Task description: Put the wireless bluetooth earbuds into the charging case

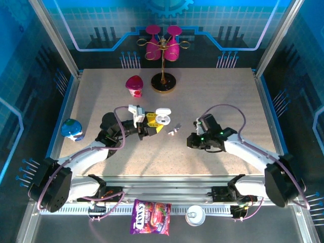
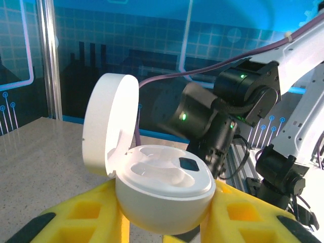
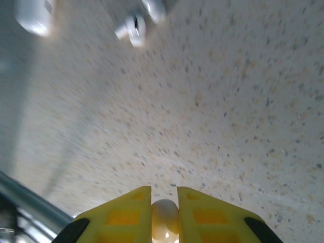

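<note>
- 1 charging case [image 2: 162, 190], white, lid up, clamped between the yellow fingers [image 2: 76, 215] of your left gripper [image 2: 164, 217].
- 1 earbud [image 3: 164, 223], between the part-open fingers of your right gripper [image 3: 164, 200], low over the table [image 1: 228, 91].
- 2 earbuds [image 1: 174, 130], loose on the table between your grippers.
- 1 purple sweet bag [image 1: 151, 217], near edge; you cannot read its lettering with certainty.

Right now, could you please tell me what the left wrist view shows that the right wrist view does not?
Left wrist: the left gripper shut on the open charging case, lid raised, with the right arm behind. Right wrist: the right gripper part open with a white earbud between its fingers, and loose earbuds, blurred, lying ahead. Shared: the speckled table and yellow fingers.
</note>
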### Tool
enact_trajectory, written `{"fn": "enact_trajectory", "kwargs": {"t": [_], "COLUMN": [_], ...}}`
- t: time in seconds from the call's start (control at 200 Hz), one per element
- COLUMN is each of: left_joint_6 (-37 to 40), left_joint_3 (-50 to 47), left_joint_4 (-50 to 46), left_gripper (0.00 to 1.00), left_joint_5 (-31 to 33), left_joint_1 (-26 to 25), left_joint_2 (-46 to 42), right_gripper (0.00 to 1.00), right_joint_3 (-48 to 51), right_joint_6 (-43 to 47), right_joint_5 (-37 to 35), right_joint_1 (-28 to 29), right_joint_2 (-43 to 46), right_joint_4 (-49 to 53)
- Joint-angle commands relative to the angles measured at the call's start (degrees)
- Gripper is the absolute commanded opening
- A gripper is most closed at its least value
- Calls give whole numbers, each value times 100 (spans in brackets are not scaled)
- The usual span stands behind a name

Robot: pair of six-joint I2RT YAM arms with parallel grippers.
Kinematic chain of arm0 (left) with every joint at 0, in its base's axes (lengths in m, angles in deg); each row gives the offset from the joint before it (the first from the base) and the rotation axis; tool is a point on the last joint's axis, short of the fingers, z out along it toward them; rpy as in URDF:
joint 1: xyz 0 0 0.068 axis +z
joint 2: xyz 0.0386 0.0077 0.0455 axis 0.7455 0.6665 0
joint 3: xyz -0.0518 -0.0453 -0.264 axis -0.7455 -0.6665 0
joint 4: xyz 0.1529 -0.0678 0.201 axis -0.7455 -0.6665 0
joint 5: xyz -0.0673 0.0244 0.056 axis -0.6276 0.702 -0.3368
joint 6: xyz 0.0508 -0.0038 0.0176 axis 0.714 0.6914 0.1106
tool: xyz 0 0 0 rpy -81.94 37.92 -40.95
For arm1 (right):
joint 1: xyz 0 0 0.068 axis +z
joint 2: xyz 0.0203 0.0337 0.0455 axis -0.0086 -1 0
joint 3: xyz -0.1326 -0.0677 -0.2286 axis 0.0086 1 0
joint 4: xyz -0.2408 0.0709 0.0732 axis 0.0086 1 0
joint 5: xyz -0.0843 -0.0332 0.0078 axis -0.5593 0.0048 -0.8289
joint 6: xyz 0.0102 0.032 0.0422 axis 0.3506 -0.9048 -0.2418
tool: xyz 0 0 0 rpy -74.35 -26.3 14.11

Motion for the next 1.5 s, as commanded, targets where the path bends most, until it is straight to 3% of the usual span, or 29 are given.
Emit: {"fn": "enact_trajectory", "kwargs": {"t": [0.0,0.18,0.32,0.49,0.725,1.156,1.496], "left_joint_6": [59,-30,-48,-59,-108,-41,43], "left_joint_3": [17,-11,-23,-61,-132,-252,-352], "left_joint_4": [260,434,495,624,715,680,541], "left_gripper": [29,29,29,28,28,28,29], "left_joint_5": [85,85,137,171,160,194,228], "left_joint_1": [51,50,48,39,36,36,37], "left_joint_2": [77,225,301,391,422,331,198], "right_gripper": [13,13,12,11,11,8,8], "right_joint_3": [312,654,1100,1410,1498,1494,1427], "right_joint_6": [-766,-1829,-3228,-4608,-5720,-6851,-6713], "right_joint_5": [1381,2590,3283,3709,4004,4014,3887], "right_joint_1": [-527,-1186,-1474,-1537,-1489,-1149,-1033], "right_joint_2": [370,488,316,-216,-932,-2000,-1909], "right_joint_4": [-1046,-2300,-4249,-6497,-8356,-10264,-9959]}}
